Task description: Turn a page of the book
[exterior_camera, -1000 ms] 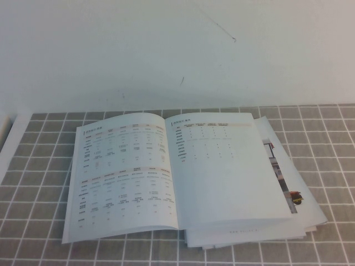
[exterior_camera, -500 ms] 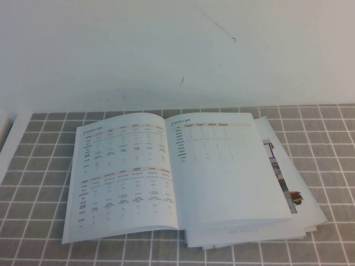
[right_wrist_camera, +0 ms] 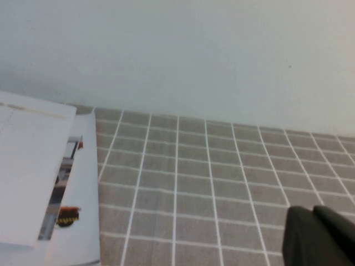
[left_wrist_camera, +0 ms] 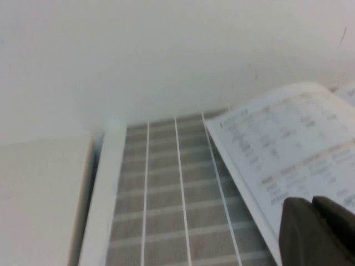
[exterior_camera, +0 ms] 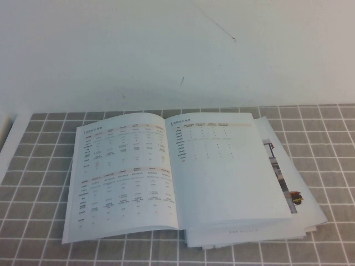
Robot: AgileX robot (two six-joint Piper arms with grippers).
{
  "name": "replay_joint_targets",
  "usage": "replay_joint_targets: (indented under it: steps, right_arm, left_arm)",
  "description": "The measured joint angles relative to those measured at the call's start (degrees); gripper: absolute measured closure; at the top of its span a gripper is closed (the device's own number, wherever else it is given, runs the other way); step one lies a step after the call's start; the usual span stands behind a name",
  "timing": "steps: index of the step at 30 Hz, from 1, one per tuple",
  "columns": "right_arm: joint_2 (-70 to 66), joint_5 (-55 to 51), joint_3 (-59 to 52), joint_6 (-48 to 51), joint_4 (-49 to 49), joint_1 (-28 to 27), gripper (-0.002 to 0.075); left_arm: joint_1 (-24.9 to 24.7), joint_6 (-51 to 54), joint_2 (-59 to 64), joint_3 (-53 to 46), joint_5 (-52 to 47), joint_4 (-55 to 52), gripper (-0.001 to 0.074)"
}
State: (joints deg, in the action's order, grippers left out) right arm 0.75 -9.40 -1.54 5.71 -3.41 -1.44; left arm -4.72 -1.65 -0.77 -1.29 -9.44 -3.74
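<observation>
Item: large thin white softcover catalogue book [exterior_camera: 177,177], lying open and flat in the lower centre of the high frame, on a worktop [exterior_camera: 44,166] covered by a grey cloth with a white grid.

Left-hand leaf [exterior_camera: 125,177]: densely filled with small grey text tables, slightly bowed near the spine.

Right-hand leaf, the thin white glossy page [exterior_camera: 227,172]: a short small-text table along its top edge, blank below; it lies flat on the stack of leaves beneath it.

Beneath and to the right: separate white sheets with a small red-and-black photo [exterior_camera: 295,198], their edges fanning out past the book's right edge toward the lower right of the frame.

Left claw [left_wrist_camera: 319,230]: dark fingers showing in the lower right corner of the left wrist frame, just beside the book's table-filled leaf and apparently above it; they are pressed together on nothing.

Right claw [right_wrist_camera: 319,235]: dark fingers in the lower right corner of the right wrist frame, over bare grid cloth, well apart from the sheets, pressed together on nothing.

Far ground: plain white wall [exterior_camera: 177,50] filling the upper half of the high frame.
</observation>
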Motion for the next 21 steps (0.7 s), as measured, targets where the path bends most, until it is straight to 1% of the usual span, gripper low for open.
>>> replay_joint_targets:
  steps: [3, 8, 11, 14, 18, 21]
  right_arm:
    - [0.00, 4.16, -0.09, 0.00, 0.00, 0.00, 0.0729]
    - [0.00, 14.47, -0.09, 0.00, 0.00, 0.00, 0.0729]
    - [0.00, 19.29, -0.09, 0.00, 0.00, 0.00, 0.0729]
    - [0.00, 21.77, -0.09, 0.00, 0.00, 0.00, 0.0729]
    - [0.00, 23.86, -0.09, 0.00, 0.55, 0.00, 0.0729]
    - [0.00, 27.39, -0.09, 0.00, 1.23, 0.00, 0.0729]
  left_arm:
    - [0.00, 0.29, 0.00, 0.00, 7.32, -2.53, 0.0739]
    - [0.00, 1.65, 0.00, 0.00, 23.69, -10.81, 0.0739]
    - [0.00, 1.65, 0.00, 0.00, 30.43, -14.48, 0.0739]
    - [0.00, 1.96, 0.00, 0.00, 33.80, -16.08, 0.0739]
    - [0.00, 1.96, 0.00, 0.00, 36.21, -16.49, 0.0739]
    - [0.00, 2.04, 0.00, 0.00, 37.26, -16.49, 0.0739]
